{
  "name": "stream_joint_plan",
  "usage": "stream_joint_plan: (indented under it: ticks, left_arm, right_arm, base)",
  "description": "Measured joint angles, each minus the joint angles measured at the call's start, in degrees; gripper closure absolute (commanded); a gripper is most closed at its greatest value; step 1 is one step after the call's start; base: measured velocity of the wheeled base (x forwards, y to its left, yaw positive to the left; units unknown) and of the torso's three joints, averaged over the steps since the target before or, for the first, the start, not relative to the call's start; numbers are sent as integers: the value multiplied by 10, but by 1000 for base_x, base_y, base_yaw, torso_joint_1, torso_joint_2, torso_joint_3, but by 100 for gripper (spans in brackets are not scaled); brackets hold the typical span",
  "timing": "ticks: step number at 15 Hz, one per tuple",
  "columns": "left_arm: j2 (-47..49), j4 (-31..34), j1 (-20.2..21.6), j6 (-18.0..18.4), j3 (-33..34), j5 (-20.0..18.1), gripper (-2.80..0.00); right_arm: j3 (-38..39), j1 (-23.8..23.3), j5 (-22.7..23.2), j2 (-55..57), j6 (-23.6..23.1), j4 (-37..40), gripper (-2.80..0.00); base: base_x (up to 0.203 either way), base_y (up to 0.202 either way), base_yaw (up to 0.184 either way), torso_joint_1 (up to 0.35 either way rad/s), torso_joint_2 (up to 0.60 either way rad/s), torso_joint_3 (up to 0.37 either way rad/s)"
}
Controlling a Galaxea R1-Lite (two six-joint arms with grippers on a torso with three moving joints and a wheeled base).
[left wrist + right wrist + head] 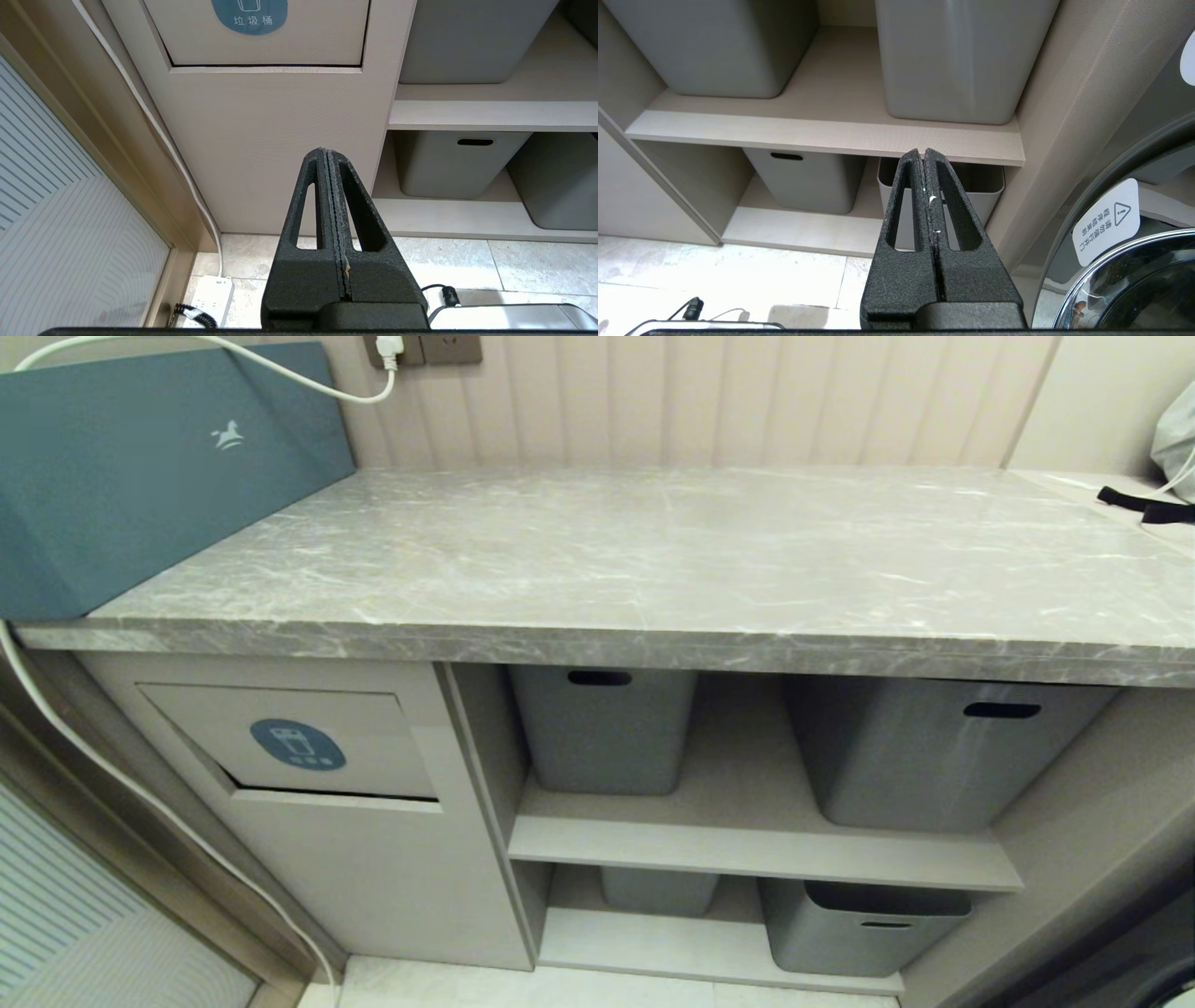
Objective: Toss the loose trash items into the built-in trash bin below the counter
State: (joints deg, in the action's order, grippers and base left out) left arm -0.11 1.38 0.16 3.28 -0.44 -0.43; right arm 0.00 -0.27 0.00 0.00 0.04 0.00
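Observation:
The grey marble-look counter [653, 551] runs across the head view and carries no loose trash items; they are out of view. Below its left end is the built-in trash bin [299, 747], a beige flap with a round blue icon, its lower edge slightly ajar. That flap [261, 32] also shows in the left wrist view. My left gripper [327, 151] hangs low in front of the cabinet, shut and holding nothing. My right gripper [923, 151] hangs low before the shelves, shut and holding nothing. Neither arm shows in the head view.
A large teal box [140, 467] with a white horse logo leans at the counter's left end. A white cable [112, 775] runs down to a power strip [210, 298] on the floor. Grey baskets [607, 728] fill the shelves. A washing machine door [1134, 242] is at the right.

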Motion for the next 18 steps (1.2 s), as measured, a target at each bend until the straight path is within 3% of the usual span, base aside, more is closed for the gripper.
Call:
stream_joint_plan:
  ticks: [6,18]
  left_arm:
    - [0,0,0,-22,0,5,0]
    - [0,-1,0,-25,0,5,0]
  right_arm:
    - [0,0,0,0,0,0,0]
    - [0,0,0,0,1,0,0]
  base:
    - [0,0,0,0,0,0]
    - [0,0,0,0,0,0]
